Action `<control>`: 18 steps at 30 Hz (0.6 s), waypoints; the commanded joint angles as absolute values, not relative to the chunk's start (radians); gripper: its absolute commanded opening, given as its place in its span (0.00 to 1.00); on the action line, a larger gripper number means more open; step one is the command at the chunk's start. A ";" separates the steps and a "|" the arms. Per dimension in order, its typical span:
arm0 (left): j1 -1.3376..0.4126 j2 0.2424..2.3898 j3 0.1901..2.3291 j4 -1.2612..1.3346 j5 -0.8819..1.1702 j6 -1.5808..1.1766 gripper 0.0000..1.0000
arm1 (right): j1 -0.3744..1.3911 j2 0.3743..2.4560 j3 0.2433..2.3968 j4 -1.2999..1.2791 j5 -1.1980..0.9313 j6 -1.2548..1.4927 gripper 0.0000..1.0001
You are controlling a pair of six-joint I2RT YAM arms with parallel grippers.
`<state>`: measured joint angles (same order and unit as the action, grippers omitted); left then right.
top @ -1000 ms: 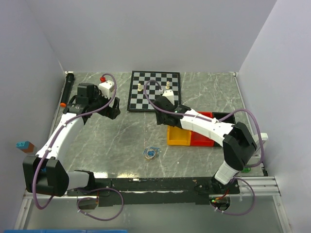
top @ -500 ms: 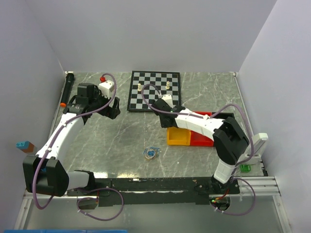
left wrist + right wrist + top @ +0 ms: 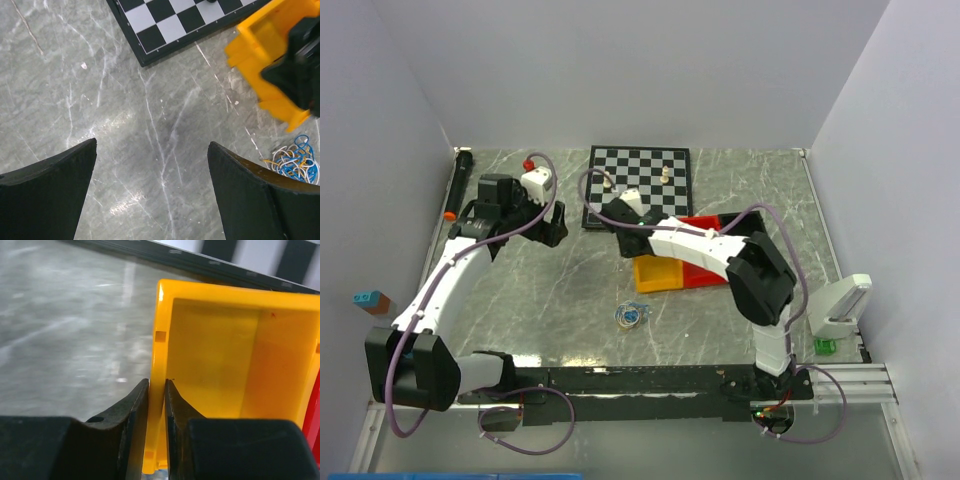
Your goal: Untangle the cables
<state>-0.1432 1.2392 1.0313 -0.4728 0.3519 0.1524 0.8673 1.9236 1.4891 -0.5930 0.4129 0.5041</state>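
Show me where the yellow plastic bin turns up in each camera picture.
Top external: the yellow plastic bin sits mid-table, in front of the chessboard.
Left wrist: upper right corner, above the tangled thin cables.
Right wrist: fills the centre and right, its left wall pinched by the right gripper.
Shared landmark: the black-and-white chessboard, just beyond the bin.

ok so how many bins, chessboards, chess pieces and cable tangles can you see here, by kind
bins: 2 (yellow bin, red bin)
chessboard: 1
chess pieces: 2
cable tangle: 1
total: 6
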 commanded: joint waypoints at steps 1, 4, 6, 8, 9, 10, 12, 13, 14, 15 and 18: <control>-0.138 1.210 1.002 -0.436 0.377 0.120 0.97 | 0.916 1.989 1.643 -0.600 0.370 0.509 0.23; -0.138 1.212 0.986 -0.437 0.379 0.120 0.97 | 0.930 2.031 1.710 -0.604 0.347 0.523 0.24; -0.138 1.210 0.973 -0.434 0.376 0.124 0.97 | 0.942 2.058 1.758 -0.603 0.327 0.523 0.24; -0.138 1.207 0.962 -0.431 0.371 0.126 0.97 | 0.951 2.095 1.816 -0.603 0.305 0.523 0.25; -0.138 1.204 0.956 -0.430 0.370 0.126 0.97 | 0.956 2.111 1.842 -0.601 0.295 0.515 0.26; -0.138 1.203 0.950 -0.426 0.368 0.121 0.97 | 0.962 2.130 1.879 -0.604 0.290 0.509 0.26; -0.138 1.201 0.943 -0.423 0.368 0.118 0.96 | 0.969 2.175 1.961 -0.623 0.281 0.499 0.27; -0.138 1.203 0.940 -0.423 0.368 0.117 0.97 | 0.971 2.196 2.001 -0.630 0.269 0.494 0.28; -0.140 1.203 0.940 -0.425 0.368 0.115 0.97 | 0.973 2.210 2.032 -0.635 0.258 0.492 0.29; -0.138 1.203 0.939 -0.425 0.367 0.110 0.97 | 0.974 2.226 2.064 -0.638 0.249 0.489 0.29; -0.137 1.197 0.934 -0.423 0.361 0.100 0.97 | 0.976 2.241 2.097 -0.600 0.195 0.469 0.36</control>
